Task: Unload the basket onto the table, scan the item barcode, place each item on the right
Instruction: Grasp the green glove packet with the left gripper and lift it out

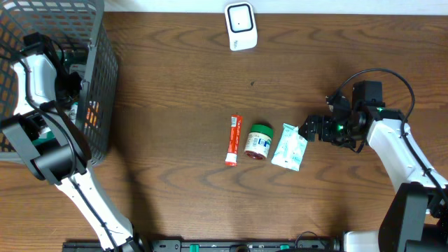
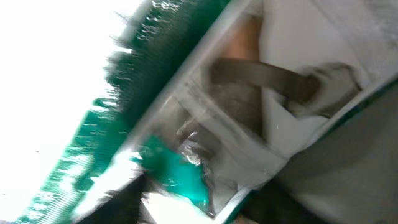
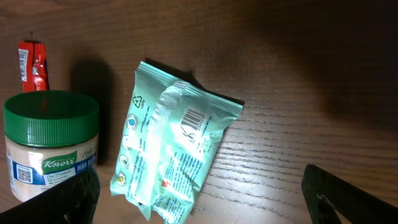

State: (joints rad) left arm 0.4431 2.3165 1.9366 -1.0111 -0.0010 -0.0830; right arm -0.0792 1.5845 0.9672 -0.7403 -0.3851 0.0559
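Observation:
A mint-green packet [image 1: 290,147] lies on the table with its barcode [image 3: 194,118] facing up. My right gripper [image 1: 306,130] hovers just right of it, open, with its dark fingers [image 3: 348,196] spread wide around the packet's [image 3: 171,162] lower end and not touching it. A white scanner [image 1: 240,26] stands at the table's far edge. My left gripper [image 1: 70,80] is down inside the black mesh basket [image 1: 98,84]. Its wrist view is a blur of white and green wrapping [image 2: 180,174], and its jaws cannot be made out.
A green-lidded Knorr jar [image 1: 259,141] stands just left of the packet, and a red sachet [image 1: 233,140] lies left of the jar. The basket fills the table's left end. Bare wood lies between the items and the scanner.

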